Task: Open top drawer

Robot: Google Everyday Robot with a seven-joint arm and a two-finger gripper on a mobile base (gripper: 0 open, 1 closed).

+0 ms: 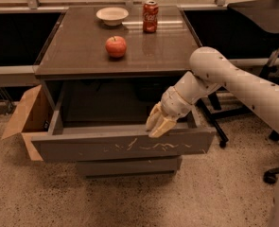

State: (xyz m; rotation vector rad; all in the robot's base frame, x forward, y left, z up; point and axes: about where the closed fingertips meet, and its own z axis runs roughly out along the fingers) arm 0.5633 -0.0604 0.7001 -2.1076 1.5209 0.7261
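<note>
The gripper (158,125) hangs at the upper lip of the top drawer (125,148), just right of its middle, against the inner side of the scratched grey front. It is nearly closed.

The drawer stands pulled well out from under the tabletop (82,56), its inside looking bare. A shorter drawer front (129,166) sits shut at 6 o'clock.

From the gripper, an apple (116,46) lies at 11 o'clock, with a can (150,16) at 12 and a bowl (112,15) beyond. A cardboard box (28,117) stands at 9 o'clock, by the drawer's left corner.

Risks, as I judge them:
- A shallow hold could slip off the lip.
- Pulling further might run the drawer off its rails or nudge the box.
- A jerk could roll the apple or tip the can.
</note>
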